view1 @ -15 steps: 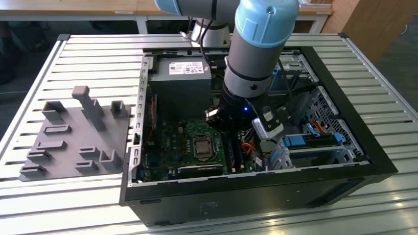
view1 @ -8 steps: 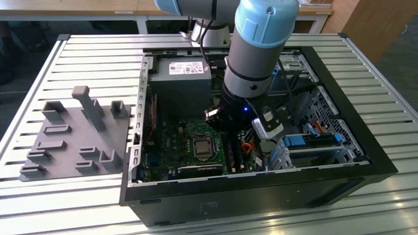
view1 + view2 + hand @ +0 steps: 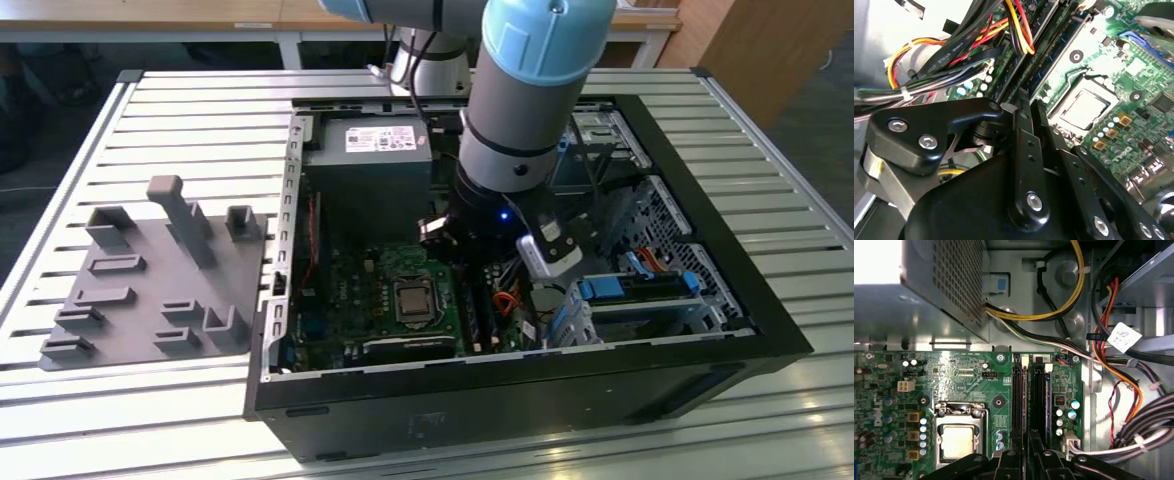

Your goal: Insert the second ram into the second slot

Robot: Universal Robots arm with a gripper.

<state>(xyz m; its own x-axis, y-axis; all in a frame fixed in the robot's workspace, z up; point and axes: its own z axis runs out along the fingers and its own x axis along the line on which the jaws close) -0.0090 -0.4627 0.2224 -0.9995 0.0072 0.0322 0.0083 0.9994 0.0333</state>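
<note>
Second ram is the tricky bit: I can't pick the stick out for sure. The one gripper (image 3: 491,300) is down inside the case (image 3: 747,300), right over the memory slots (image 3: 1021,400), and what's under its tip is hidden. In both wrist views the gripper (image 3: 1030,107) (image 3: 1027,452) lines up with the slots, but I can't tell whether it's clamped on anything or let go.

Counting what's there: one arm (image 3: 527,90), one open computer case lying on its side on the slatted table (image 3: 80,420), toward the exterior view's right edge of it. In the case there's one motherboard (image 3: 979,385), one processor socket (image 3: 958,440), and one grey power supply (image 3: 367,165) at the far end. I count four long slots, side by side near the motherboard's edge next to the cable bundle (image 3: 1149,425). Orange and yellow wires (image 3: 1074,300) run past above them. A blue drive-bay latch (image 3: 607,290) sits by the near corner.

One grey fixture plate (image 3: 147,290) with upright blocks lies by the table's edge on the exterior view's left, apart from the case.
</note>
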